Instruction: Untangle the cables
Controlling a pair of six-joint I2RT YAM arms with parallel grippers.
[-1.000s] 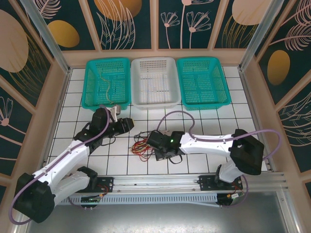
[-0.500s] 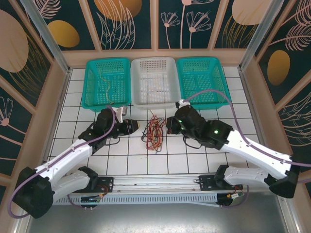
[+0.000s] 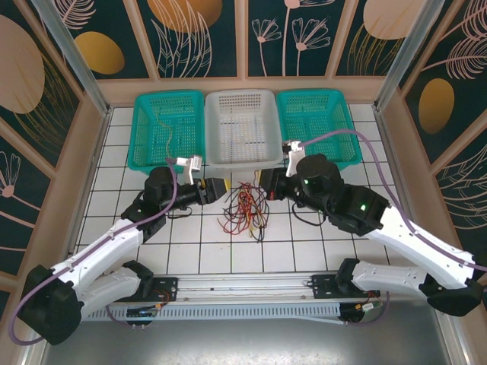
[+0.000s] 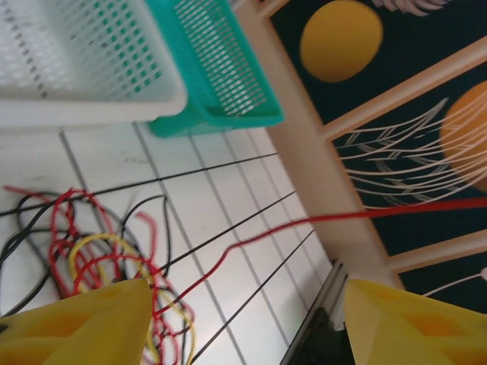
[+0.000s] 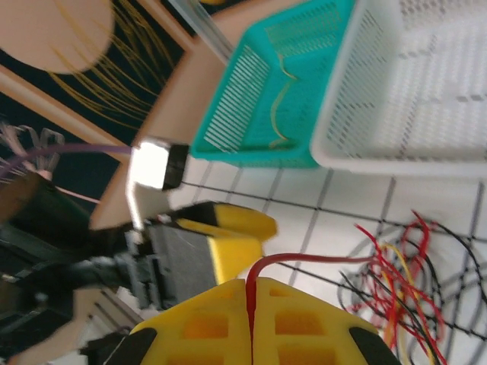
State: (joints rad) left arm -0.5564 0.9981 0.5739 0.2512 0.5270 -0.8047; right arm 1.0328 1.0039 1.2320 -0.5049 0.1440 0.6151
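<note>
The cables (image 3: 243, 209) lie tangled mid-table, at 6 o'clock from the white basket (image 3: 240, 161). The left gripper (image 3: 221, 188), at their 10 o'clock, has its fingers spread and holds nothing. The right gripper (image 3: 266, 182), at 2 o'clock, pinches one red strand (image 5: 304, 260), seemingly slack.

We count two teal plastic baskets (image 3: 138, 144), one white plastic basket (image 3: 228, 161), one red-yellow-black cable tangle (image 3: 245, 207), one loose tan cable (image 3: 170, 138).
</note>
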